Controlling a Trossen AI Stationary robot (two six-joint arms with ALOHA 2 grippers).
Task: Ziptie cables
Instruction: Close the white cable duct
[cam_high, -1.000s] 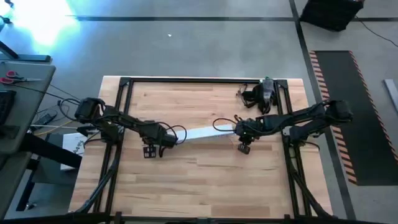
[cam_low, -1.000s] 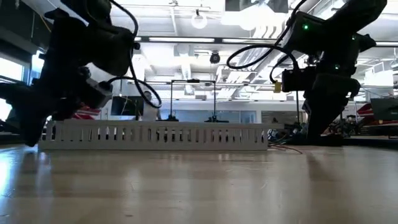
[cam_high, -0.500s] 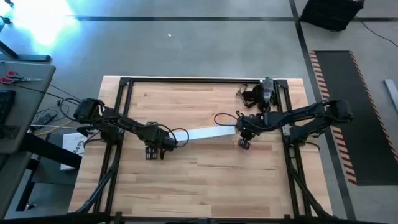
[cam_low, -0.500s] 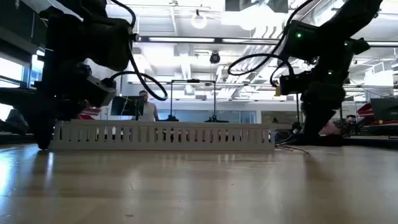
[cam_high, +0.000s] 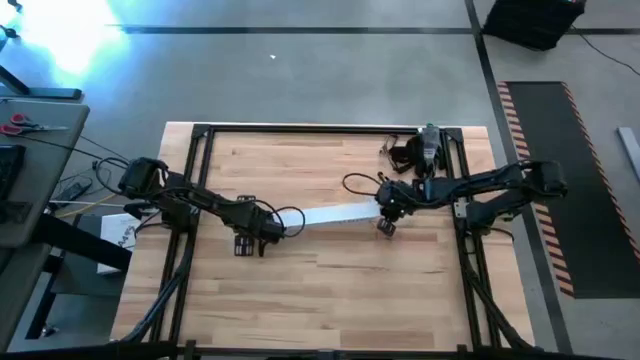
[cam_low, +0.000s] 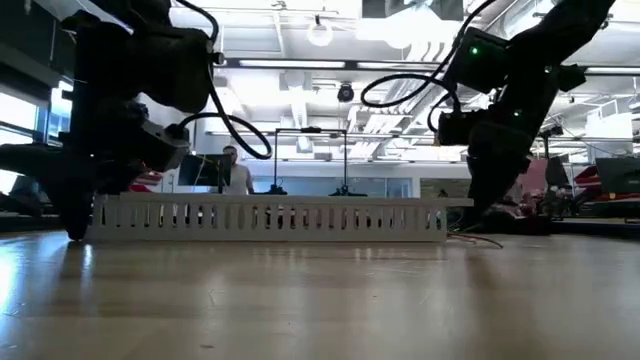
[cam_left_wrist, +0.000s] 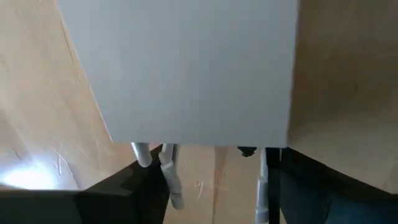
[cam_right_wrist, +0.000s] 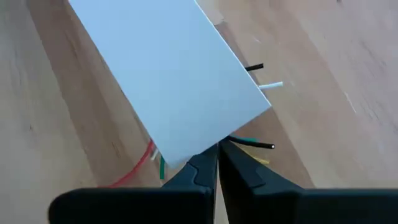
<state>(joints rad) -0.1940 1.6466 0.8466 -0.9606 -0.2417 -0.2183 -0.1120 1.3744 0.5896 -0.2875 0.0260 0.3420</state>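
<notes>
A long white slotted channel (cam_low: 270, 217) lies across the middle of the table (cam_high: 320, 290), with a flat white cover (cam_right_wrist: 168, 81) on top of it. The cables run inside; their ends poke out at the left end (cam_left_wrist: 169, 177) and at the right end (cam_right_wrist: 258, 66). My left gripper (cam_left_wrist: 217, 180) is open at the channel's left end (cam_high: 268, 230), with the cable ends between its fingers. My right gripper (cam_right_wrist: 217, 149) is shut at the cover's right end (cam_high: 384, 212). My left gripper stands with one finger (cam_left_wrist: 134, 186) on each side of the cable ends, just off the channel's left end; I cannot tell whether it touches the channel or the cables. My right gripper's shut fingertips meet the cover's end edge (cam_right_wrist: 211, 144) near its middle, slanting down from the table's right. Whether they pinch the edge or only touch it, I cannot tell.
A black device (cam_high: 425, 148) with cords sits at the table's far right corner. Black frame rails (cam_high: 200, 200) run along the table's sides. Bare wood lies toward the near edge. A person (cam_low: 232, 170) stands in the room behind.
The channel has slid a little toward the table's right edge. My right gripper has moved toward the channel's right end, up to the cover's edge. My left gripper has followed the channel's left end toward the right.
</notes>
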